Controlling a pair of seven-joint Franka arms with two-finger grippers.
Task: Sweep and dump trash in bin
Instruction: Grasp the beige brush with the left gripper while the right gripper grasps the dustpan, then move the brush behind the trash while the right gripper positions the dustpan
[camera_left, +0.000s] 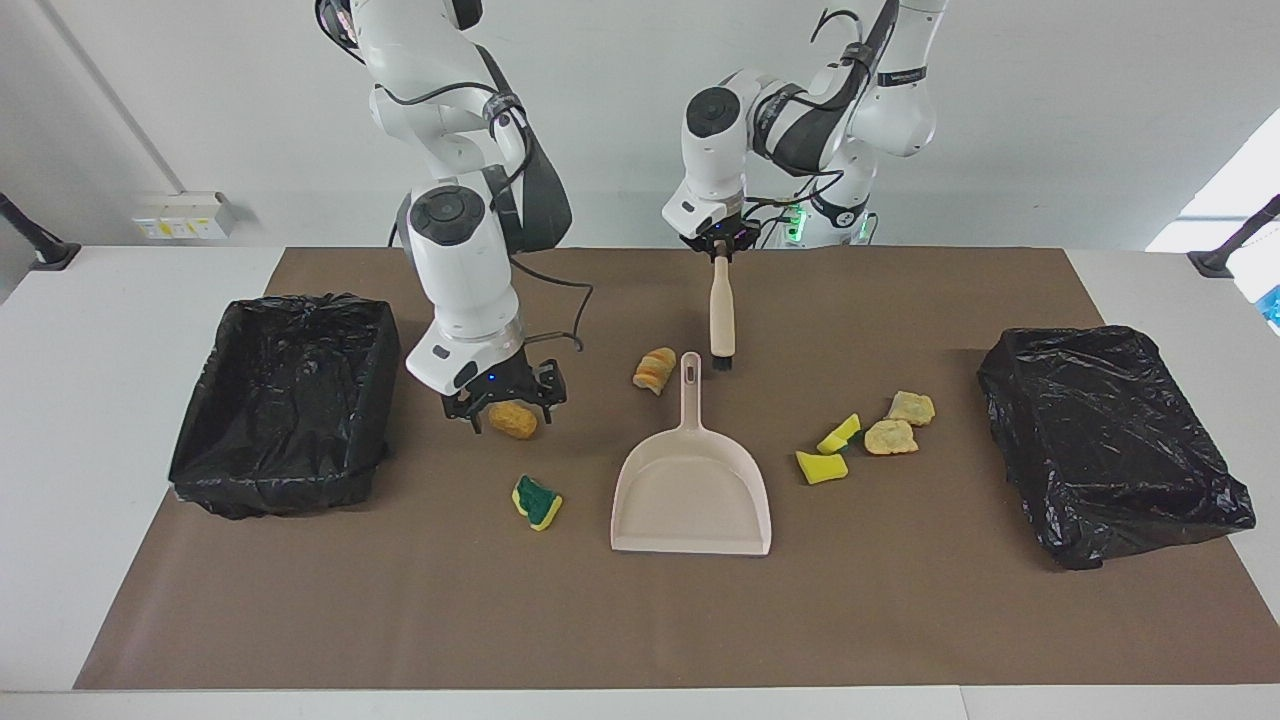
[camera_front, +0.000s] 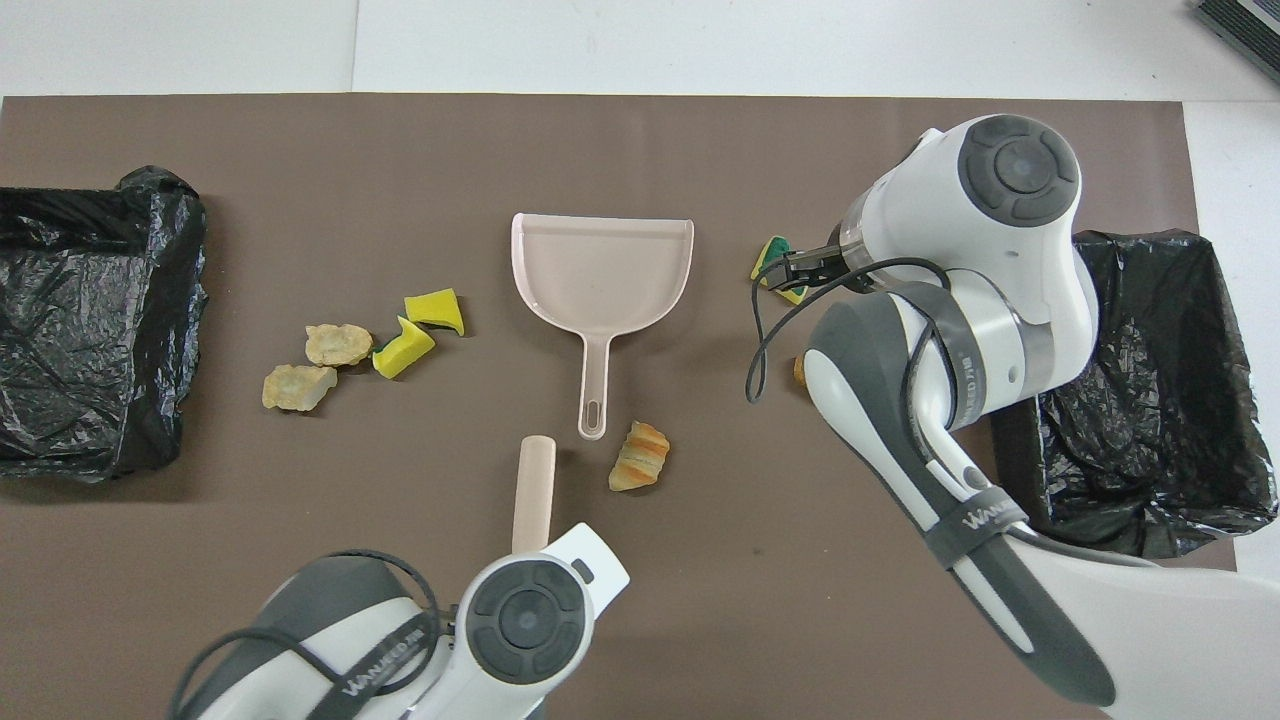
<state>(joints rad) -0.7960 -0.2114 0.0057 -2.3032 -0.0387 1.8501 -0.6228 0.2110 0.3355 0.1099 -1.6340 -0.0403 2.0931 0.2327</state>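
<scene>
Seven scraps lie around the beige dustpan (camera_left: 692, 492): a tan croissant-like lump (camera_left: 655, 369) beside its handle, a green-backed sponge piece (camera_left: 537, 501) and brown lump (camera_left: 513, 420) toward the right arm's end, two yellow sponge pieces (camera_left: 830, 453) and two tan lumps (camera_left: 899, 424) toward the left arm's.

The left hand (camera_left: 720, 249) clenches a beige brush (camera_left: 721, 319), hanging bristles-down beside the dustpan's handle. The right hand (camera_left: 505, 402), released, is above the green-backed sponge piece.

Two black-lined bins (camera_left: 283, 402) flank the dustpan.

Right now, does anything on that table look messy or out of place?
Yes: scraps lie loose on the brown mat around the dustpan, none in the black-lined bins. The left gripper holds the brush by its handle, hanging bristles down. The right gripper, open, is over the green-backed sponge piece.
</scene>
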